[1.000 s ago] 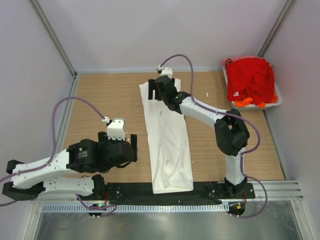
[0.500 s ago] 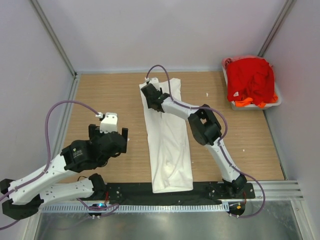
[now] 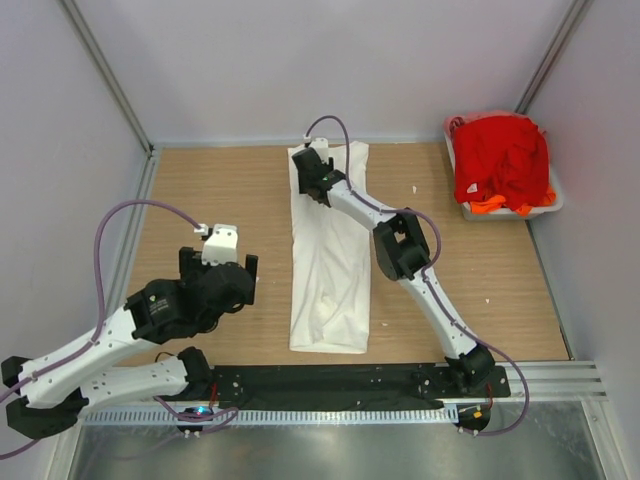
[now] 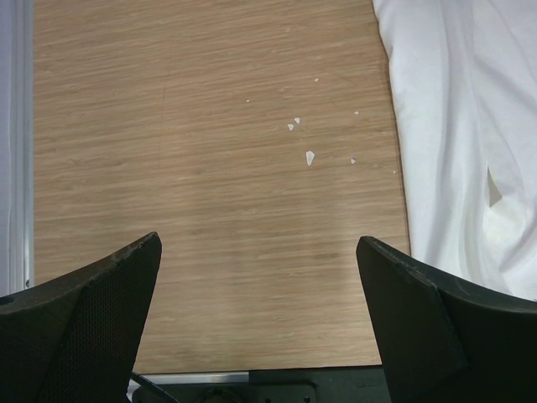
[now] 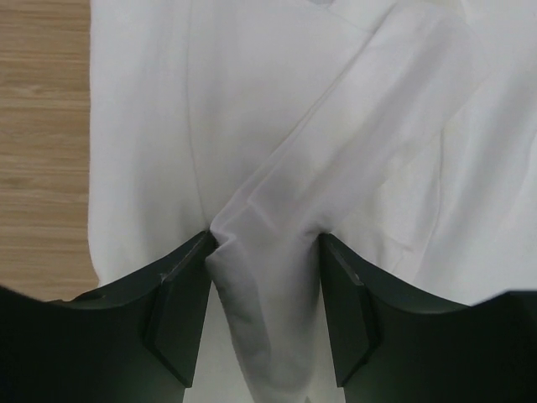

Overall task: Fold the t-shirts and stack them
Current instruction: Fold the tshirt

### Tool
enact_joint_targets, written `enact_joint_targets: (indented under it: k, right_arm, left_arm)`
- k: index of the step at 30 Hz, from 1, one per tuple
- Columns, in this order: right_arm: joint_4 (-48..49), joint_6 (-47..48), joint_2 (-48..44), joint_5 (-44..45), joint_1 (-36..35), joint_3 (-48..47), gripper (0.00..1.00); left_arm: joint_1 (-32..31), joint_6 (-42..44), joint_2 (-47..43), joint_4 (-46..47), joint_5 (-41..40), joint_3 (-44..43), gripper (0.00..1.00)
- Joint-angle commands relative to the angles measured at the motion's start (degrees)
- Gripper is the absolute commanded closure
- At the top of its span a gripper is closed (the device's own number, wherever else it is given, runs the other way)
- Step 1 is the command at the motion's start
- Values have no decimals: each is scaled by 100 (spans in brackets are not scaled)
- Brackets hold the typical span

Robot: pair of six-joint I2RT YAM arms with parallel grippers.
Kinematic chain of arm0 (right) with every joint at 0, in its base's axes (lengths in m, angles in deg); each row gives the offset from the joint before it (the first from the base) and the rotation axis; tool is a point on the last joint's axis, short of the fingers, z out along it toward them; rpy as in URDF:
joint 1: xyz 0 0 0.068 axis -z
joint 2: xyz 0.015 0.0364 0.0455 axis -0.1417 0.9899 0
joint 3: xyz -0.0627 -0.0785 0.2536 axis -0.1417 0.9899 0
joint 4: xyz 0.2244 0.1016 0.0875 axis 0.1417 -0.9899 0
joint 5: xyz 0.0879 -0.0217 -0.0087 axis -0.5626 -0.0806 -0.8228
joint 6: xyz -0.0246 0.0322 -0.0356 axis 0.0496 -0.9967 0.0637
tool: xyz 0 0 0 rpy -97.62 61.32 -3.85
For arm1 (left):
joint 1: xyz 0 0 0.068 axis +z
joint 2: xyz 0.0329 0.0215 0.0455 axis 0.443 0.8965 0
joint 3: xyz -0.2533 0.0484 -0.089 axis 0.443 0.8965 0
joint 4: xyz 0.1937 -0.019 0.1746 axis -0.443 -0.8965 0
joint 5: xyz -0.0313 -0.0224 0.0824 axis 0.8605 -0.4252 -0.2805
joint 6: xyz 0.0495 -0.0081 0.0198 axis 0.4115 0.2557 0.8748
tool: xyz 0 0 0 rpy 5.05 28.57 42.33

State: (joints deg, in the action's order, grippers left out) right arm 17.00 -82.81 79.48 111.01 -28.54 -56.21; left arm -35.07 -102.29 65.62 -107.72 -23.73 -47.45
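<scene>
A long white t-shirt (image 3: 330, 270) lies folded in a narrow strip down the middle of the table. My right gripper (image 3: 313, 172) sits at its far end, by the collar. In the right wrist view the right gripper (image 5: 264, 252) is partly open around a raised ridge of the white t-shirt (image 5: 277, 109), with cloth pressed against both fingers. My left gripper (image 3: 218, 275) hangs open over bare wood to the left of the shirt. In the left wrist view the left gripper (image 4: 260, 277) holds nothing, and the white t-shirt (image 4: 470, 109) edge shows at the right. Red t-shirts (image 3: 500, 160) and an orange one (image 3: 487, 205) are heaped at the back right.
A pale plastic tub (image 3: 553, 200) holds the red and orange heap against the right wall. Small white flecks (image 4: 309, 157) dot the wood left of the shirt. A black rail (image 3: 330, 382) runs along the near edge.
My right gripper came down on the far end of the white t-shirt and drew it away from the near edge; its near hem slid off the black rail. The left arm swung slightly left.
</scene>
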Motion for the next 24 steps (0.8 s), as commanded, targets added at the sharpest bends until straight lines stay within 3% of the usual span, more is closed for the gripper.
enact_joint_targets:
  k: [1,4,9,16,19,22,24]
  right_arm:
    - [150,299,218,-283,188,-229,40]
    - [230,537,87,-300,232,-212,28]
    - [704,1056,-1256,-336,232,894,15]
    - [171,610,-3426,-310,144,2255,10]
    - [185,-164,-4805,-353,57,3905,13]
    - [274,-1014,-6208,-441,-154,6388,20]
    - [204,-1438,-6757,-608,-408,7211,24]
  left_arm:
    - [63,33,-5,174,-215,14,0]
    - [72,-10,30,121,-312,15,0]
    - [89,-151,153,-11,-453,-29,0]
    - [151,-160,276,15,-374,-12,0]
    - [230,-569,311,77,-216,-38,0]
    - [239,-714,434,778,722,224,7]
    - [239,-862,653,1569,1295,655,9]
